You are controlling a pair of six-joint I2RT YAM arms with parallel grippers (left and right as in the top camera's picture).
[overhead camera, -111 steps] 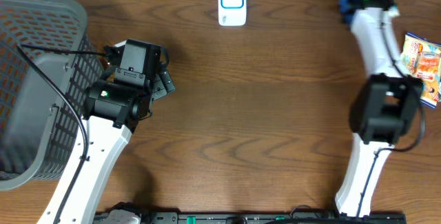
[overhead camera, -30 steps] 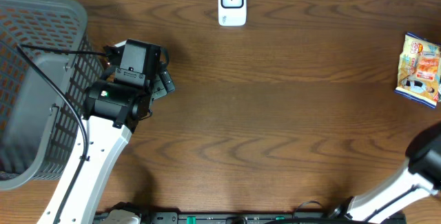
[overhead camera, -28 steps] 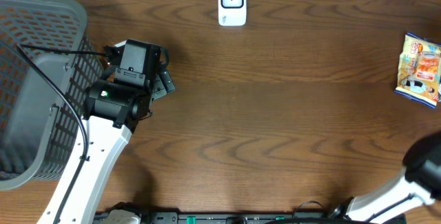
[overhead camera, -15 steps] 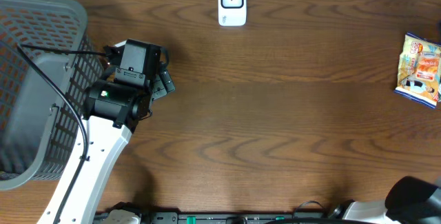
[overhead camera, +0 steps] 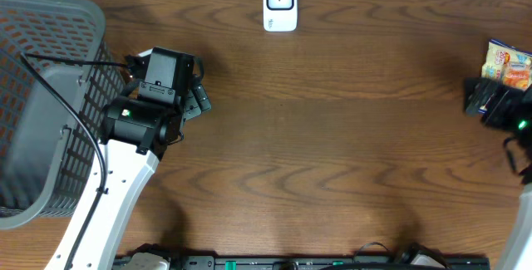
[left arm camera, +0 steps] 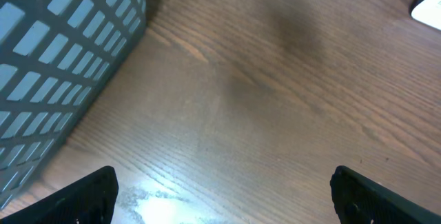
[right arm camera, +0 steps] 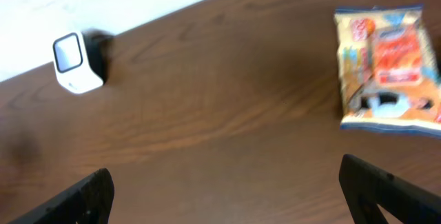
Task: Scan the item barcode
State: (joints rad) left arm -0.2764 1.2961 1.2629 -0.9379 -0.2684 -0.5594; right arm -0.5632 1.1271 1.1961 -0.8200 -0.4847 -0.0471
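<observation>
The item is a snack bag [overhead camera: 507, 59] with orange and blue print, lying flat at the table's far right; in the right wrist view the snack bag [right arm camera: 388, 63] sits ahead and to the right. No barcode shows on it. A white scanner [overhead camera: 280, 4] stands at the middle of the back edge, and the right wrist view has the scanner [right arm camera: 75, 62] at far left. My right gripper [overhead camera: 480, 98] hovers open and empty just in front of the bag, its arm covering the bag's near end. My left gripper [overhead camera: 197, 97] is open over bare wood, holding nothing.
A grey mesh basket [overhead camera: 46, 95] fills the left side of the table, close beside the left arm; the left wrist view shows the basket [left arm camera: 62, 52] wall at its left. The dark wooden table [overhead camera: 332, 154] lies between the arms.
The right arm has swung up from the bottom right corner to the right edge, now overlapping the snack bag's near end. The left arm, bag and scanner have not moved.
</observation>
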